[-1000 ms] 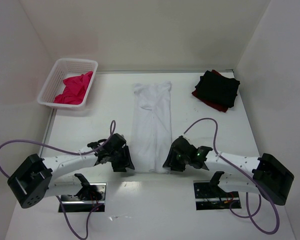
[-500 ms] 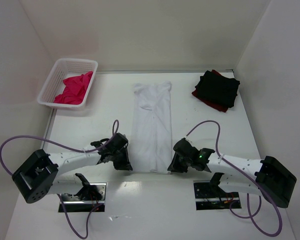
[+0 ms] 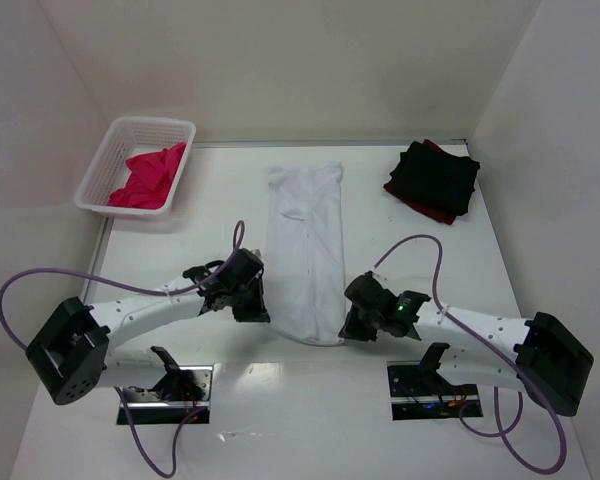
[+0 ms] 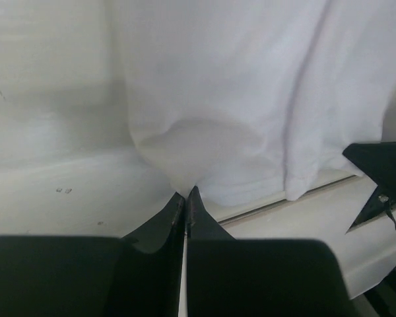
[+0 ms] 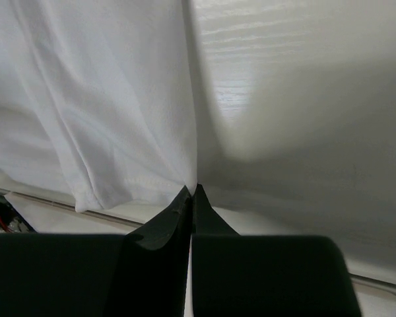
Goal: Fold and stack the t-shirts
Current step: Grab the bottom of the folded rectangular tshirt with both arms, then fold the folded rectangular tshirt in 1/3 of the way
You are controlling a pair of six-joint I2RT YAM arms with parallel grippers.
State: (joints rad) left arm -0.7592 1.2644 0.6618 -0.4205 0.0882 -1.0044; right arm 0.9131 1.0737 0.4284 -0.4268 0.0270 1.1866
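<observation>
Both claws have snapped shut on the white t-shirt [image 3: 305,240], whose near hem now sags between them; it lies on the table [image 3: 170,250], its long axis running straight away from the pinch points. The left gripper [image 3: 252,308] clamps the shirt's near-left hem corner and the right gripper [image 3: 353,325] its near-right corner, so the fold should carry forward along that axis.

Top camera: fixed high up, behind arms, looks down and forward. Far off, so whole worktop [image 3: 180,250] fits, arm bases [image 3: 68,350] at bottom edge. Left wrist camera: sits on left tool [image 4: 185,193], looks out past its black fingers [image 4: 155,228], very close to worktop. Right wrist camera: same on right tool [image 5: 192,190], also very close. All three views share near hem of white t-shirt [image 3: 305,250]. Left wrist view gets hem's left corner, right wrist view its right corner.
</observation>
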